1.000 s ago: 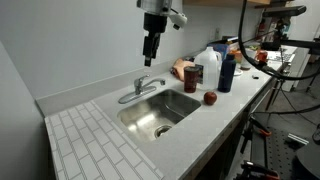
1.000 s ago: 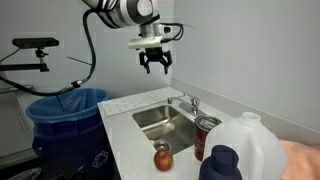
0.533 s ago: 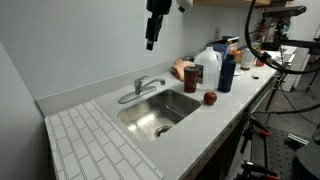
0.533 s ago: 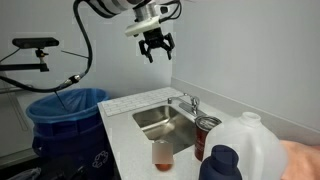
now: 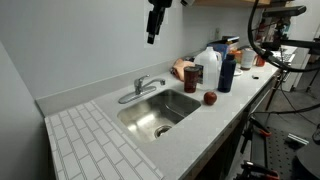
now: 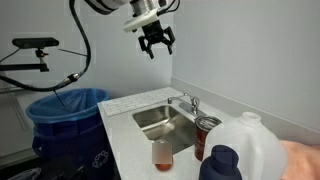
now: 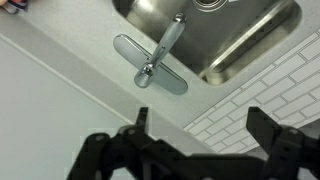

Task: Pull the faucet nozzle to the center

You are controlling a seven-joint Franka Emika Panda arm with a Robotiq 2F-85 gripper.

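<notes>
The faucet nozzle (image 5: 133, 95) is a slim chrome spout on a low chrome base behind the steel sink basin (image 5: 160, 110). It points out over the middle of the basin's back edge. It also shows in an exterior view (image 6: 187, 102) and in the wrist view (image 7: 170, 36), reaching over the basin rim. My gripper (image 5: 152, 38) hangs high above the faucet, well clear of it, near the top of both exterior views (image 6: 156, 45). Its fingers are spread wide and empty in the wrist view (image 7: 205, 122).
A red apple (image 5: 210, 98), a white jug (image 5: 210, 68), a dark blue bottle (image 5: 227, 72) and a can (image 6: 207, 135) stand on the counter beside the sink. A white tiled mat (image 5: 95, 140) lies on the sink's other side. A blue bin (image 6: 65, 110) stands off the counter end.
My gripper has risen straight up, further from the faucet. The faucet nozzle has not moved.
</notes>
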